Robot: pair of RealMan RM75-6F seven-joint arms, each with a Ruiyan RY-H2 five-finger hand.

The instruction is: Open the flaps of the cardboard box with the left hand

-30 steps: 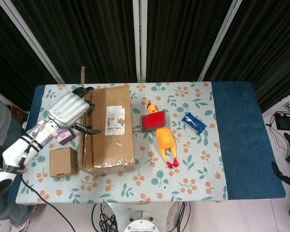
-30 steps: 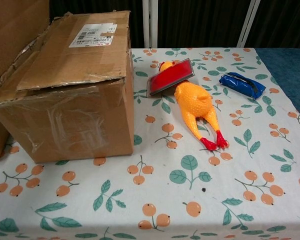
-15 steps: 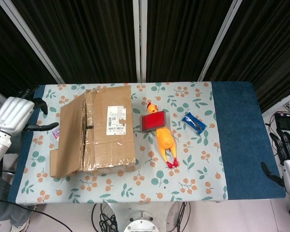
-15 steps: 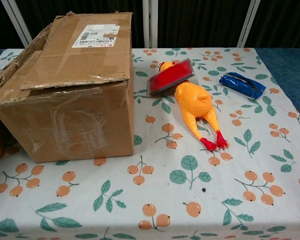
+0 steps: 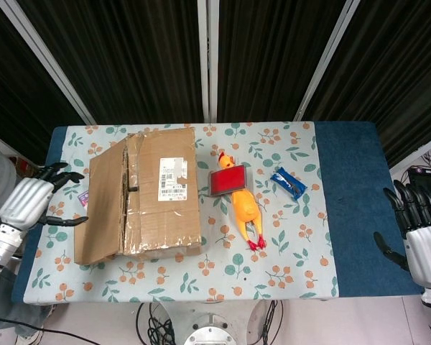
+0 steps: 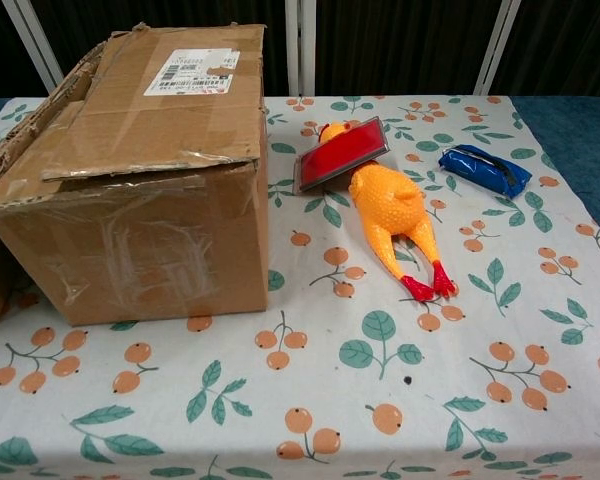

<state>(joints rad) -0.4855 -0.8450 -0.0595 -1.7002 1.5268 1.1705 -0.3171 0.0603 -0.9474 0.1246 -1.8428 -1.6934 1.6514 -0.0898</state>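
The cardboard box (image 5: 161,190) (image 6: 150,170) lies on the left half of the table. Its left flap (image 5: 100,205) hangs open outward over the table's left side, while the right flap with the white label (image 5: 174,178) lies flat on top. My left hand (image 5: 30,203) hovers off the table's left edge, fingers spread, holding nothing and apart from the flap. My right hand (image 5: 416,233) is at the far right edge, fingers apart, holding nothing. Neither hand shows in the chest view.
A yellow rubber chicken (image 5: 243,205) (image 6: 390,215) lies beside the box with a red flat block (image 5: 228,180) (image 6: 342,153) leaning on it. A blue packet (image 5: 288,182) (image 6: 484,168) lies further right. A blue cloth (image 5: 359,201) covers the table's right end.
My left hand let go of the box flap and drew back left off the table, then dropped lower. The left flap fell open outward, covering the small box. My right hand rose into view.
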